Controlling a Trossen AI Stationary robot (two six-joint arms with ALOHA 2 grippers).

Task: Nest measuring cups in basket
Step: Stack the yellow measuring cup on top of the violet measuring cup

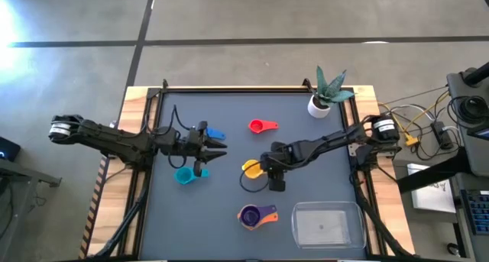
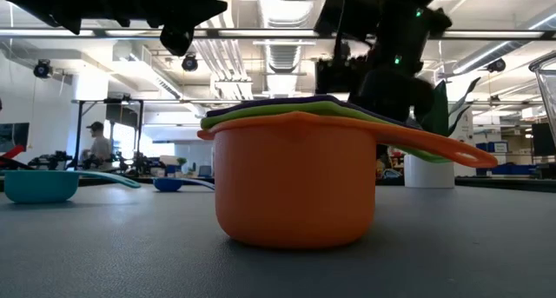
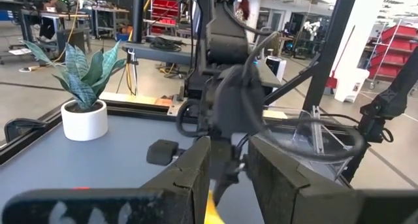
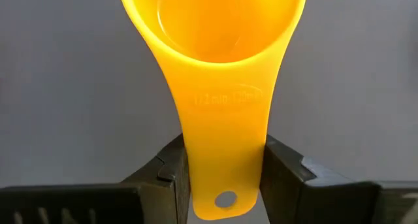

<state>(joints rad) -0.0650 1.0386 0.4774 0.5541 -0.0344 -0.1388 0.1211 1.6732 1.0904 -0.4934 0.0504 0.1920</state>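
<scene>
Right wrist view: yellow measuring cup [image 4: 219, 61] just above the grey table [image 4: 59, 87], flat handle clamped between both fingers of the right gripper [image 4: 222, 168], pinched near the hanging hole. Seen from above, same cup [image 1: 250, 168] near table centre, right gripper [image 1: 269, 166] just beside it. Nested stack of orange, green and purple cups [image 1: 252, 215] nearer the front edge, not yet in the clear basket [image 1: 327, 222] at the front right corner. Red cup [image 1: 260, 126], blue cup [image 1: 215, 134] and teal cup [image 1: 186, 176] loose and well apart. Left gripper [image 1: 216, 148] hovering between blue and teal, fingers partly apart, holding nothing visible. Likely risk: thin slick handle twisting or slipping out on the lift, bowl swinging down. Also a chance of knocking the stack on approach. Open table between cup, stack and basket; plant pot [image 1: 319, 105] well clear at the back.
</scene>
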